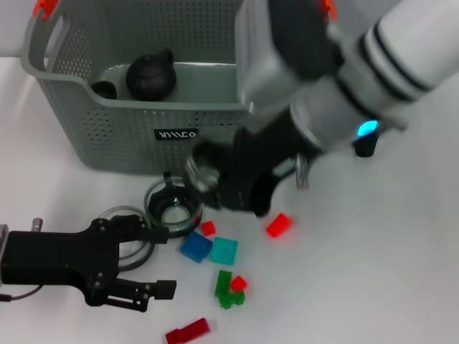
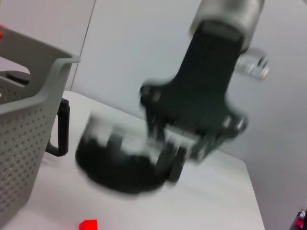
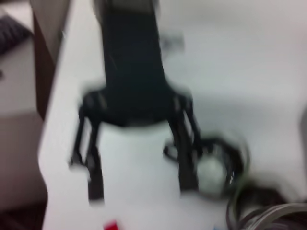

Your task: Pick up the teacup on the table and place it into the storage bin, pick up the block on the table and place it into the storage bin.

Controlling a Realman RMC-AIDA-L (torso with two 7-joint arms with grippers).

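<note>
The storage bin [image 1: 122, 136] is a grey perforated basket at the back, with a black teapot [image 1: 150, 74] inside it. A clear glass teacup [image 1: 135, 252] stands on the table at the front left, partly under my left gripper [image 1: 161, 261]. That gripper is open and low over the table, and the cup sits below its far finger; the right wrist view shows the left gripper [image 3: 139, 182] with the teacup [image 3: 213, 167] beside one finger. My right gripper [image 1: 204, 178] is blurred and holds a glass vessel [image 1: 172, 209]. Loose blocks lie to the right: blue [image 1: 195, 247], teal [image 1: 224, 251], red [image 1: 278, 224].
The black-lidded jug [image 2: 115, 165] stands right in front of the bin wall [image 2: 29, 143]. More blocks are scattered nearby: a small red one [image 1: 208, 228], green [image 1: 228, 288] and dark red [image 1: 188, 332]. My right arm [image 1: 344, 86] crosses over the bin's right corner.
</note>
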